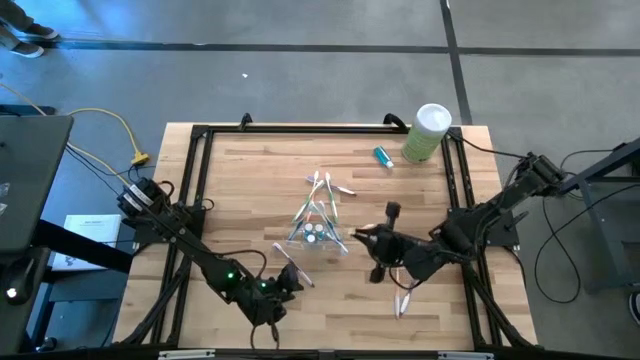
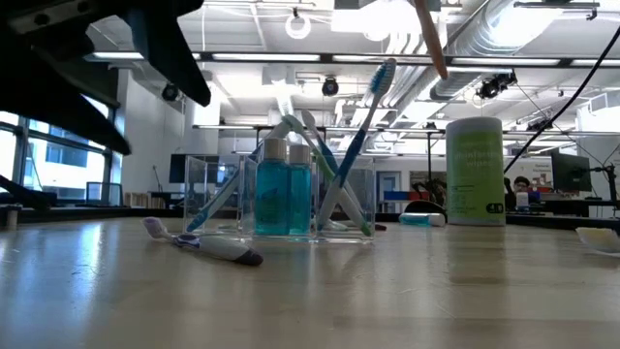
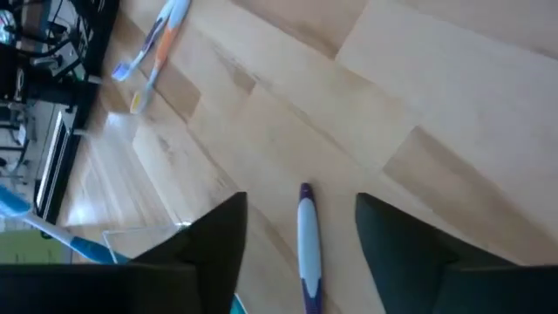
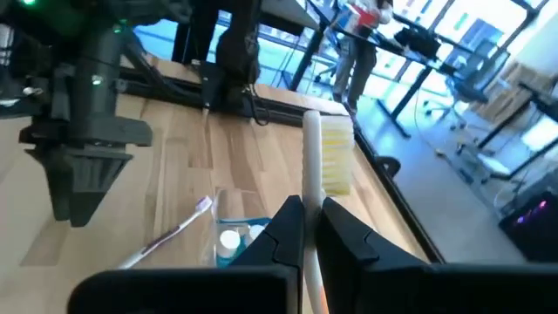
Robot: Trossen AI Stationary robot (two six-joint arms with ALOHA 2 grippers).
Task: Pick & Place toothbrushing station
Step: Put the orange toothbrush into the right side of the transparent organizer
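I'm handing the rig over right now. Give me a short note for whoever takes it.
Left gripper: open, above a purple-and-white toothbrush lying on the table, not gripping it.
Right gripper: shut on a yellow-bristled toothbrush, held up beside the clear cup.
Done: several brushes and some blue bottles stand in the cup.
Left: the held brush, the purple one, two brushes near the right arm, one tube by the green canister.

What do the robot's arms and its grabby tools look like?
Both arms are dark, nearly black, built from jointed segments. The left arm shows small green lights near its wrist, with black cables trailing along it. The right arm also carries black cables. Each ends in a tool with two dark, wedge-shaped fingers: left tool, right tool.
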